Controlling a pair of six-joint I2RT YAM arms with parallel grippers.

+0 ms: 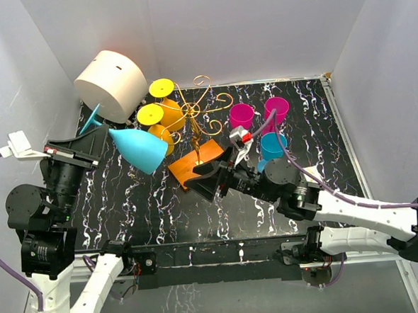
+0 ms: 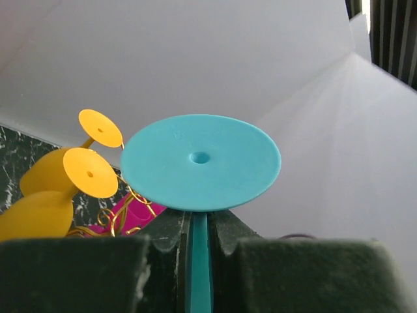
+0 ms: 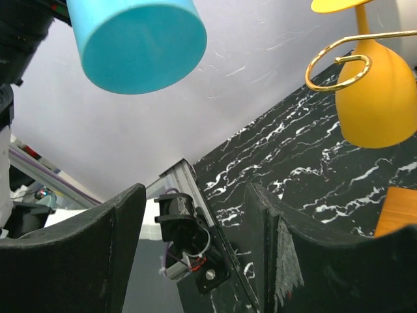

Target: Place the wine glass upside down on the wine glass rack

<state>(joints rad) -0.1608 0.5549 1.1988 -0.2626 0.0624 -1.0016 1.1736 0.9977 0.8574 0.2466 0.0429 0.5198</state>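
Tabletop [image 1: 155, 209]: black with white veining, walled in by white panels.

Wine glass rack [image 1: 200, 104]: gold wire stand with curled scroll arms. It is set on an orange-brown wooden base [image 1: 195, 164] near the middle of the tabletop. Two yellow wine glasses [image 1: 165, 120] are seen hanging bowl-down on its left side, feet uppermost.

Cyan wine glass [image 1: 139, 150]: held off the tabletop at the left, not on the rack. It is tipped on its side, with the bowl pointed toward the rack and just beside the lower yellow glass. Whether the two touch cannot be told. Its round foot [image 2: 201, 163] fills the left wrist view, with the stem running down between the fingers.

Left tool [image 2: 199, 228]: clamped on the cyan glass's stem just below the foot, with both fingers pressed against it.

Right tool [image 3: 195, 189]: jaws spread wide with nothing between them. It is held well above the tabletop just in front of the wooden base, pointed toward the left. In the right wrist view the cyan bowl is seen above it, apart from both fingers. A yellow bowl and one gold scroll arm are seen to the right.

Other items noted:
- A white cylinder [image 1: 112, 77] lies tipped in the back left corner.
- Two magenta cups [image 1: 240, 115] stand right of the rack.
- A cyan cup [image 1: 272, 145] stands just in front of them, partly hidden by the right arm.
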